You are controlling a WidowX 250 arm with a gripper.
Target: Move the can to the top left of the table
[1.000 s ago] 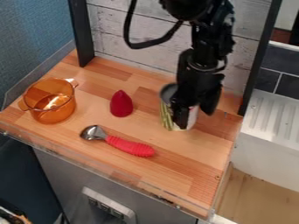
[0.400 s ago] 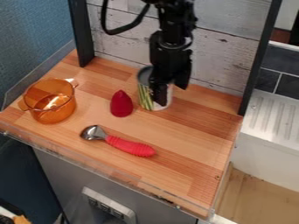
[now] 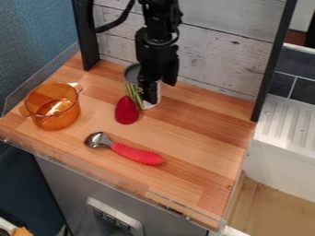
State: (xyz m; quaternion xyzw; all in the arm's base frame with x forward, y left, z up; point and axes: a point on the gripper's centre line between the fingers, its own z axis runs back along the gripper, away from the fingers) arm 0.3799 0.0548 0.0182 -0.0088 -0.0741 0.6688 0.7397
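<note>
Handling the transport step, judging by the grasp: clenching the can (image 3: pixel 133 83) in the claw (image 3: pixel 160 92), with one finger in front of it and the other at its right side. Holding the can roughly upright near the back of the worktop (image 3: pixel 197 133), left of centre, right behind the red cone (image 3: pixel 126 110). Overlapping the cone from this angle, so not telling contact from a small gap. Not telling either whether hovering just over the wood or resting on it.

Not being at the goal yet. Needing more travel left and back, toward the corner by the black post (image 3: pixel 86 37), then a level set-down and a clean release. Probably wanting a little lift first, or risking shoving the cone over. Also wanting to keep clear of the orange pot (image 3: pixel 55 110) on the left. Not worrying about the scoop (image 3: pixel 137 153), lying well forward.

Label-wise: showing green stalks on the can's side, partly hiding behind the cone and claw. Making out no brand or wording.
</note>
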